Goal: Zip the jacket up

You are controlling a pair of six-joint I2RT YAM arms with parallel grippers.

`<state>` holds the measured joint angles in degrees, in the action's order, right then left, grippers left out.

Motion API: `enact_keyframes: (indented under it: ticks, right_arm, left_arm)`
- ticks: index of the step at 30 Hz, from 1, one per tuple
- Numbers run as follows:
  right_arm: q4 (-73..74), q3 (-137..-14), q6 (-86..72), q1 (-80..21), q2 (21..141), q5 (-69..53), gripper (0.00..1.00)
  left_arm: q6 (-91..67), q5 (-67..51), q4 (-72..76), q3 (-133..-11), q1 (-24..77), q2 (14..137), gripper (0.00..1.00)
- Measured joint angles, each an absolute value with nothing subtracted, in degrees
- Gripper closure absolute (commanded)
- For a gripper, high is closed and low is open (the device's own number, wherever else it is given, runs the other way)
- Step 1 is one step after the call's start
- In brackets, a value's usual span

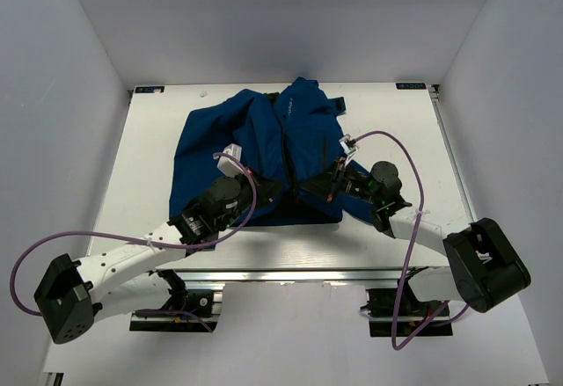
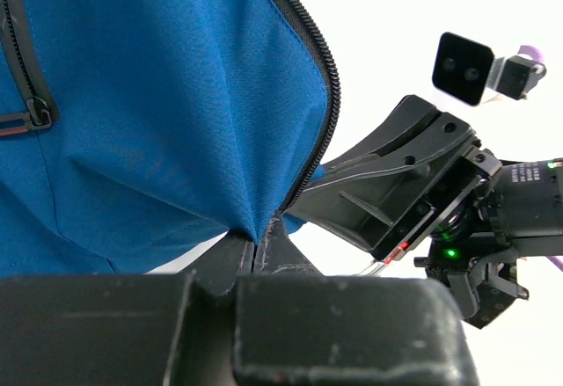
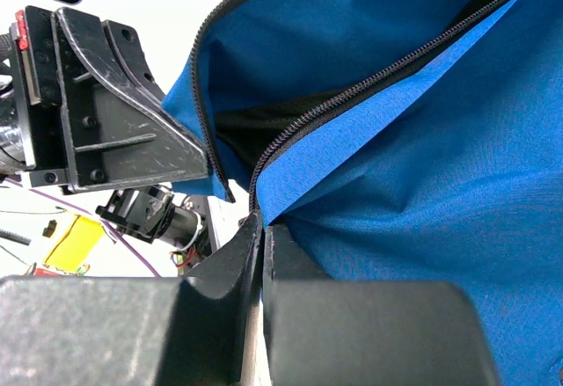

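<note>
1. We see the left gripper (image 2: 255, 243) with jaws clenched on the blue hem corner of the jacket (image 1: 264, 135). The grip sits right at the bottom end of one zipper edge (image 2: 327, 96).
2. The right gripper (image 3: 262, 226) has its jaws clenched too, pinching the other front panel at its lower hem, just beside the zipper teeth (image 3: 369, 83).
3. In each wrist view the opposite gripper's black fingers sit near the pinched hem. In the right wrist view they touch the fabric edge at centre left.
4. In the top view both grippers meet at the lower middle edge of the jacket, near each other, left one just left of centre.
5. The zipper is open here: in the right wrist view the tooth rows run apart, with dark lining (image 3: 264, 122) between them.
6. We note a pocket zipper pull (image 2: 35, 113) at the left edge of the left wrist view.
7. The jacket lies spread on the white worktop (image 1: 141, 166), upper centre of the top view, with its hem toward the bottom of the frame.
</note>
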<state>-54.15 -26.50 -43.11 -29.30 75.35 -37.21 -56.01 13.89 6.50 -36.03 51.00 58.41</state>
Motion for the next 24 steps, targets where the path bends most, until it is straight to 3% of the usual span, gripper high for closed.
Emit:
enact_keyframes:
  ticks: [24]
  right_arm:
    - [-55.5,-28.3,-44.6,-29.3,75.4,-36.4,1.00]
  left_arm:
    - [-55.5,13.7,6.5,-36.0,51.0,59.0,1.00]
